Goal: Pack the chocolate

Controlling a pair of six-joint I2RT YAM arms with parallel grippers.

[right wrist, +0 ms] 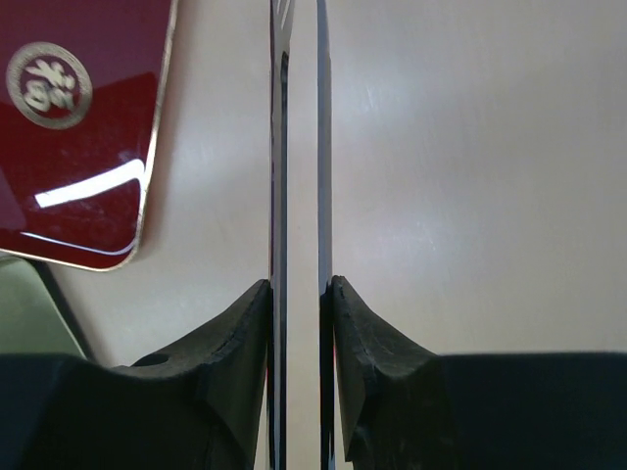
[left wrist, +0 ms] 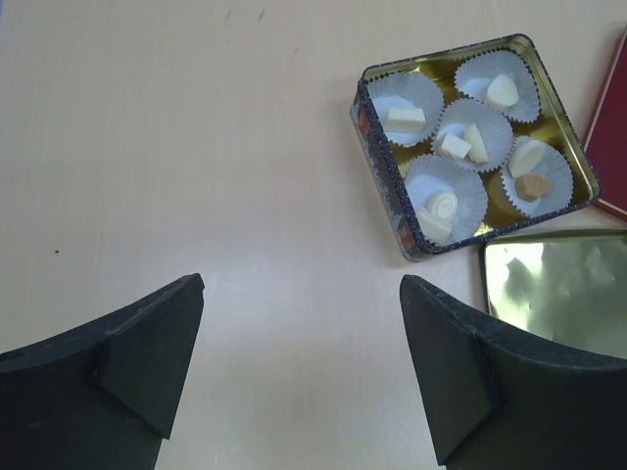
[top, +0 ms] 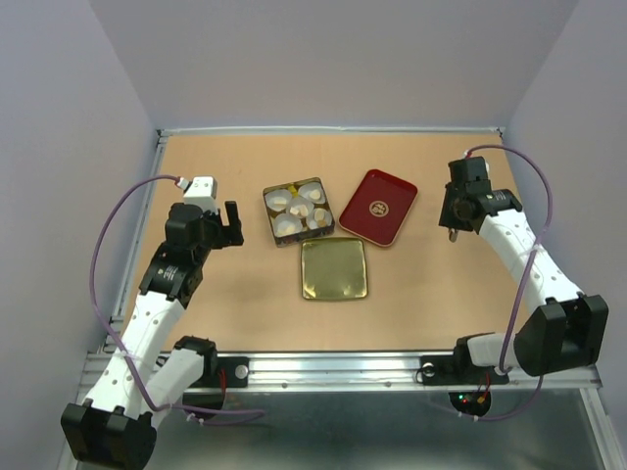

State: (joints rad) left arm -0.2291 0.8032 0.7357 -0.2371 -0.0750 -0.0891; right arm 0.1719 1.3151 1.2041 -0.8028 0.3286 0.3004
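All the chocolate (left wrist: 405, 117) we can see lies inside the tin (left wrist: 384, 171), cream pieces and one tan piece sitting in the white paper cups (left wrist: 468, 186). We find no loose piece on the tabletop (left wrist: 196, 147) around the tin. We judge the filling done and the closing yet to come.

The left hand (left wrist: 299, 294) hangs to the left of the tin, its fingers spread wide with nothing between them. The right hand (right wrist: 299, 294) is well to the right of the tin, past the red tray (top: 377, 206), and is clamped on thin metal tongs (right wrist: 278, 176) whose two blades run nearly parallel.

The gold sheet (top: 333, 267) lies just beside the tin on its near side, toward the arm bases. Whether it is a liner or a lid we cannot tell.

To close well, we would have the right hand set the tongs down on the far right of the tin, clear of the red tray. The free left hand could steady the tin's left wall. Any cover should come down flat and square to the tin's corners, so it does not catch the cup frills or tip a piece out.
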